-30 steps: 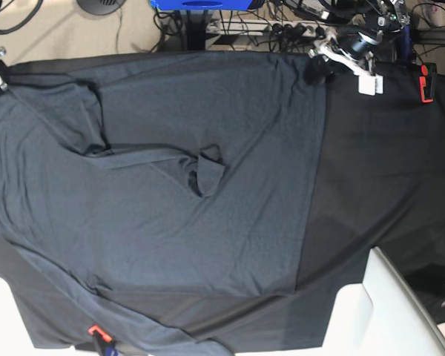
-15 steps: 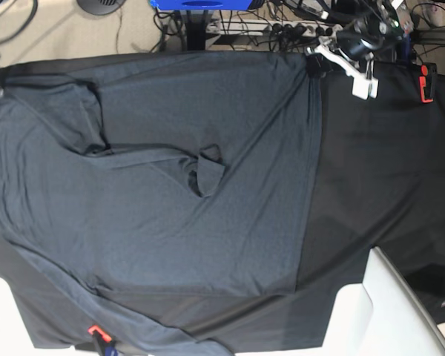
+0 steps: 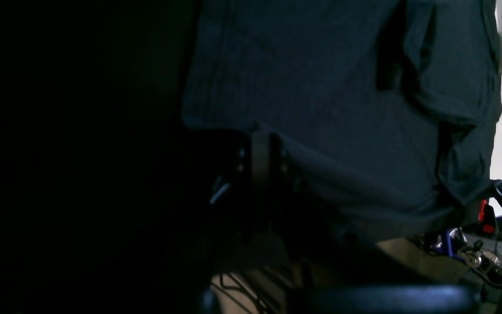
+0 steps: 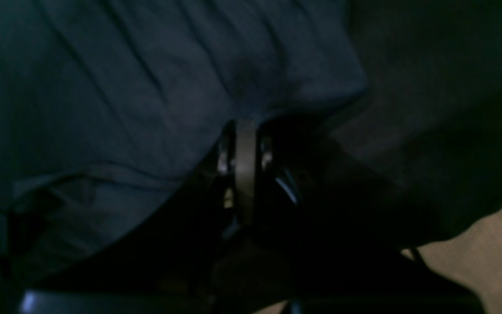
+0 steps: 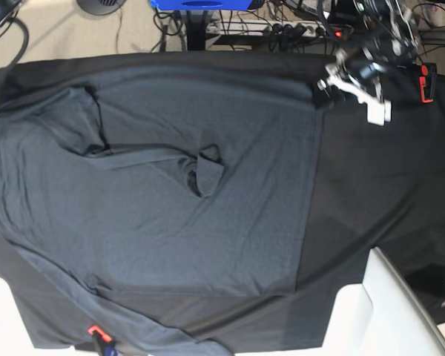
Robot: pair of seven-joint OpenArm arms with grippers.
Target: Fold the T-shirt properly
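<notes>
Cloth (image 5: 386,193): black, I see it covering the table
T-shirt (image 5: 200,215): spread flat on the cloth, a small rumple near its middle
Left gripper (image 5: 320,83): jaws closed on the T-shirt's near hem corner
Right gripper (image 4: 245,131): jaws closed, I think pinching the T-shirt's edge; wrist view is dark

A table draped in a black cloth (image 5: 386,170) carries the T-shirt (image 5: 185,200), which lies spread flat over the middle and the 9 o'clock side. Bare cloth shows toward 3 o'clock. A sleeve is folded in across the shirt's centre, and another trails along the 6 o'clock edge
</notes>
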